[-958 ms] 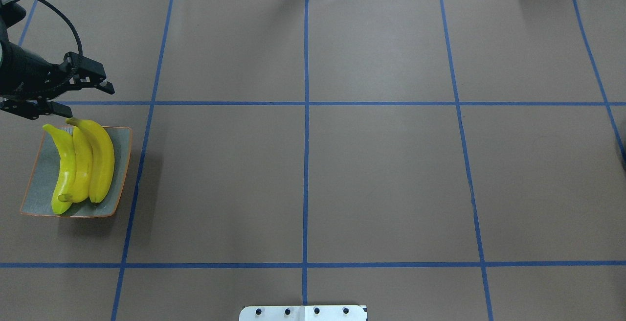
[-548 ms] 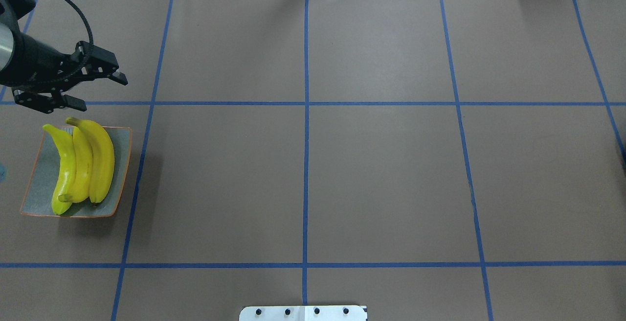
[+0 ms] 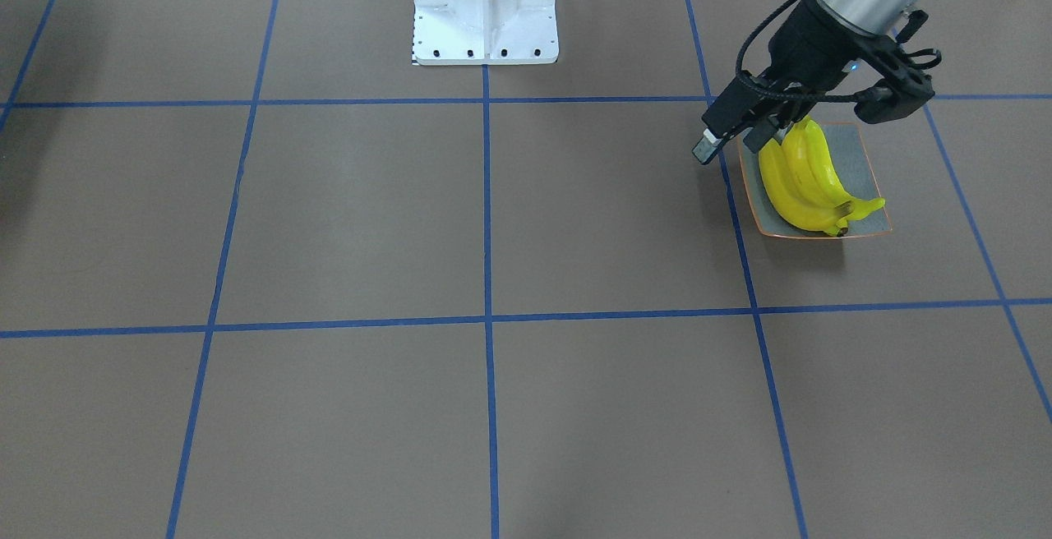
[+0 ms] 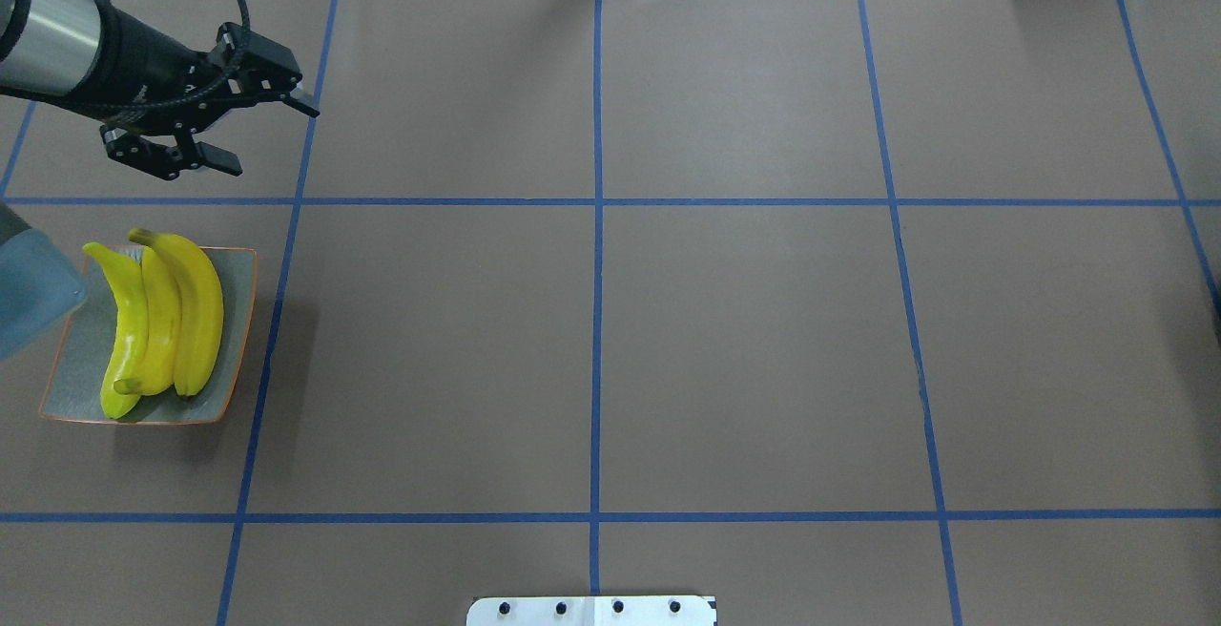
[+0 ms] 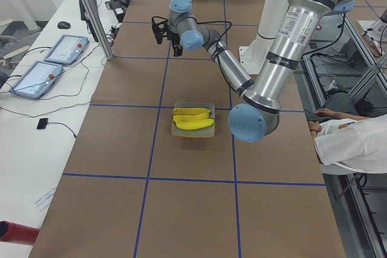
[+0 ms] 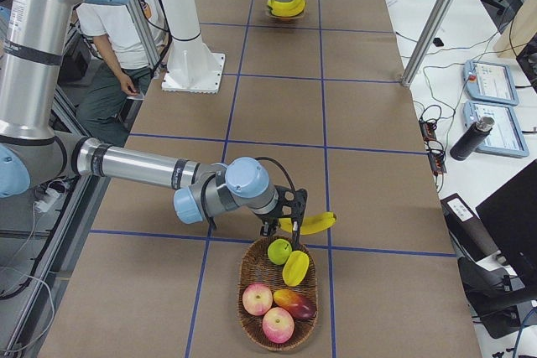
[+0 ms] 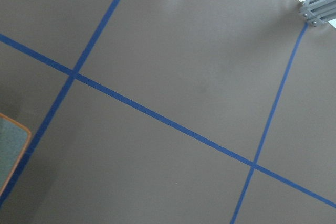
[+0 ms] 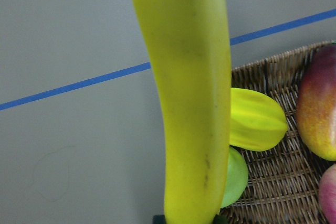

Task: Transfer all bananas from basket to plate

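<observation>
Above the rim of the woven wicker basket (image 6: 243, 274) at far right, right gripper (image 6: 289, 220) clamps the fourth glossy yellow banana (image 8: 189, 103) (likely light, stiff, slick: best taken mid-body), other three bananas (image 4: 162, 321) on the square grey-green orange-rimmed plate (image 4: 76, 387) at left, left gripper (image 4: 274, 139) splayed wide, empty.

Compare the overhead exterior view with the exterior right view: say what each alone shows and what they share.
Only the overhead exterior view shows the left gripper clearly, jaws open and empty, hovering past the plate, where three bananas can be counted side by side. Only the exterior right view shows the basket of other fruit and the right gripper holding a fourth banana near its rim. Both show the plate with its bananas; in the exterior right view it is far off and small.
</observation>
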Controlling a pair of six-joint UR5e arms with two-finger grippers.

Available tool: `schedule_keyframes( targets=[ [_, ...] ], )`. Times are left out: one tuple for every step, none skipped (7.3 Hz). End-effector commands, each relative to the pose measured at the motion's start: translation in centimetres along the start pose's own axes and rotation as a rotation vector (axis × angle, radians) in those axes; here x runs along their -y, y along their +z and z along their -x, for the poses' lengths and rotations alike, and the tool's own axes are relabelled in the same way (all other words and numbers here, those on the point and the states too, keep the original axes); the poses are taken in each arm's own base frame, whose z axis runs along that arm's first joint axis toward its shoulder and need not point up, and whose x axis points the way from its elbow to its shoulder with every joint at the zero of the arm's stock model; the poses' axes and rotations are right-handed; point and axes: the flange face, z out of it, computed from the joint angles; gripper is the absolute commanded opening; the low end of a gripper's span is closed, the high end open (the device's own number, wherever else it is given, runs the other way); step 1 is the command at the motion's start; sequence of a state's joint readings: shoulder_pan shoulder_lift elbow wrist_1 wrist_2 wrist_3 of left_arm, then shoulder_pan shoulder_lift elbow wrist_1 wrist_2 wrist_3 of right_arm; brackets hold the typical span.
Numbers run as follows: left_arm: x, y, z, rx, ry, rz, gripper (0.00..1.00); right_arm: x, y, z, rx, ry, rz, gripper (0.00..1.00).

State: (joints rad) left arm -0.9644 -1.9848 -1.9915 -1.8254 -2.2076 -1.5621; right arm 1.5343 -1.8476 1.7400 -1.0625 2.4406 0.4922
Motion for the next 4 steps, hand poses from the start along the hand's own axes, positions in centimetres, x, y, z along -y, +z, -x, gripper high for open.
schedule_keyframes(
  targets=[
    [1.1,1.8,-1.4,-0.119,0.004,0.005,1.0,3.5,-0.1,9.1,0.007,-0.075,0.056,0.0],
    [1.7,3.5,-2.5,-0.168,-0.007,0.016,1.0,5.2,0.4,13.6,0.004,-0.106,0.09,0.0],
    [1.8,4.1,-3.8,-0.18,-0.003,0.016,1.0,6.3,1.6,17.8,0.005,-0.15,0.12,0.0],
    [1.7,4.1,-5.4,-0.193,0.005,0.018,1.0,7.2,2.4,22.1,-0.002,-0.193,0.141,0.0]
  ],
)
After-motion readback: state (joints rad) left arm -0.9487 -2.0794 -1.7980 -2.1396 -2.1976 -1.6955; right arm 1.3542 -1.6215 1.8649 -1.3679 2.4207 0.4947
